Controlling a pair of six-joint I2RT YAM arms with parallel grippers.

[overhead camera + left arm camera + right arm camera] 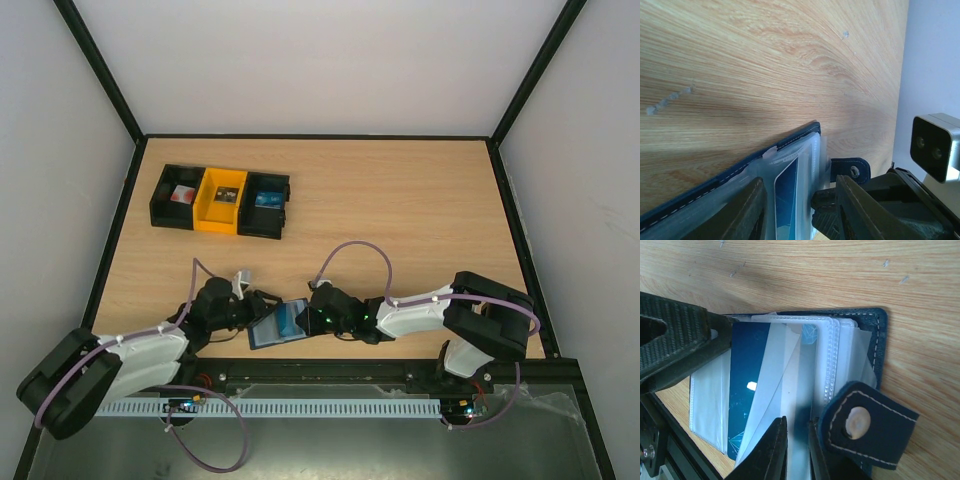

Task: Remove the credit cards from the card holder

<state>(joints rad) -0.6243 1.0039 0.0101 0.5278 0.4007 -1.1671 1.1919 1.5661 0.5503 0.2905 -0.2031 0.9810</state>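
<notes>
Card holder (278,325) is open at the near edge of the tabletop (400,220), between both arms, its snap tab (865,425) flopped out to one side. Left end effector (800,182) is closing on the clear sleeves at one end. One dark blue credit card (747,375) shows in a sleeve. Right end effector (797,422) has its fingers pinched almost together on the edge of a second bluish card (804,390) among the sleeves; can't tell whether it grips bare card or plastic. Three bins (220,200), black, yellow, black, sit side by side at the far left.
</notes>
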